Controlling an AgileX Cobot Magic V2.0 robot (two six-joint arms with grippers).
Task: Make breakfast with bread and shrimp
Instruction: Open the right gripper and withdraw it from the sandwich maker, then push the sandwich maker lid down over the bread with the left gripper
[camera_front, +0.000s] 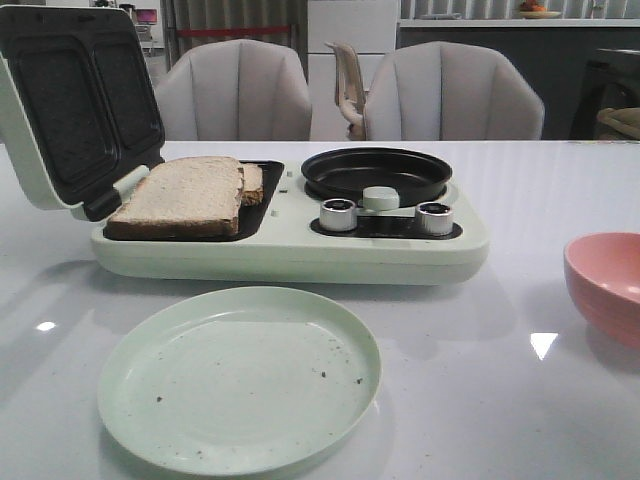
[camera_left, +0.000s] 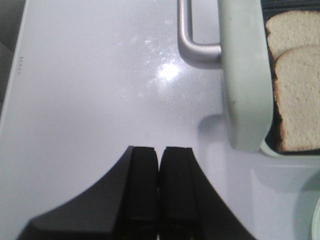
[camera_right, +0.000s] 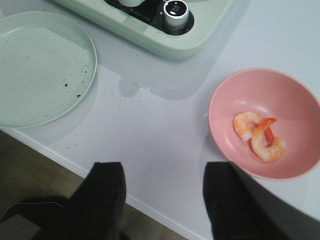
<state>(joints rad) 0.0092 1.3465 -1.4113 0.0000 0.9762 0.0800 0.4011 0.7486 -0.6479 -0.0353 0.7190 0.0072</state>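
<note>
Starting from the front, the two matte bread slices (camera_front: 187, 193) lie overlapped on the open griddle (camera_front: 290, 245), the glossy plate (camera_front: 240, 375) bare. By the left wrist, the left gripper (camera_left: 159, 165) is nearly closed, probably on something small. By the right wrist, the right gripper (camera_right: 162, 185) gapes near the pink bowl (camera_right: 300, 100); probably two slick, curled shrimp (camera_right: 260, 135) inside, wanting a gentle pinch.

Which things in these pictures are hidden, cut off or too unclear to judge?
- Front view: the pink bowl is cut by the right edge and its rim hides the inside; the two orange-white shrimp show only in the right wrist view.
- Front view: the front slice of pale brown-crusted bread covers most of the rear slice.
- Front view: neither tool appears.
</note>
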